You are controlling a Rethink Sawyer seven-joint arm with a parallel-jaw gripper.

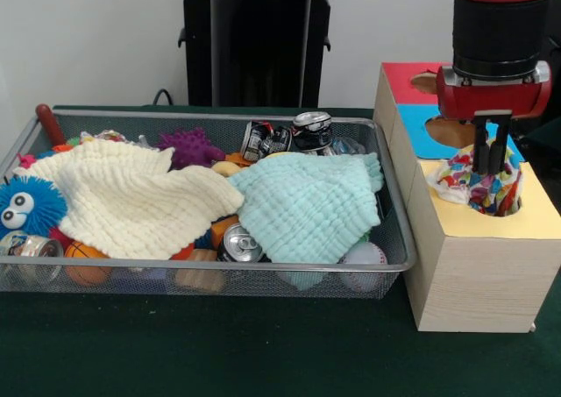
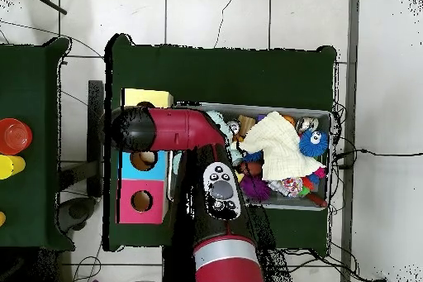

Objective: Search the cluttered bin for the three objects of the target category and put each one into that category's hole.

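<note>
A dark green worktop (image 1: 219, 344) carries a long wire-mesh bin (image 1: 202, 279) on one side and, just beside its end, a pale wooden box with three coloured top panels, red, blue and yellow, each with a hole (image 1: 478, 279). The red and black robot arm (image 2: 178, 130) comes down over the box, and its gripper (image 1: 490, 156) hangs right above the hole in the yellow panel (image 1: 539, 217). The jaws stand close together, pinching the top of a crumpled, multicoloured patterned cloth (image 1: 478, 187), which sits bunched in the mouth of that hole, half in and half spilling over the rim. Soft and light, the cloth will likely fold and snag rather than drop cleanly (a pinch at a raised fold suits it best). In the bin, a cream knitted cloth (image 1: 131, 200) and a mint green knitted cloth (image 1: 307, 204) lie spread over the clutter, touching at the middle; they look equally limp and easy to lift by a central ridge. Smaller things poke out around them: a blue fuzzy toy with googly eyes (image 1: 31, 206), a purple spiky ball (image 1: 191, 147), crushed drink cans (image 1: 289, 137), a white baseball (image 1: 364, 257). The bin's walls are low, and open worktop lies in front, so there is room to rise straight up and cross to the box.
</note>
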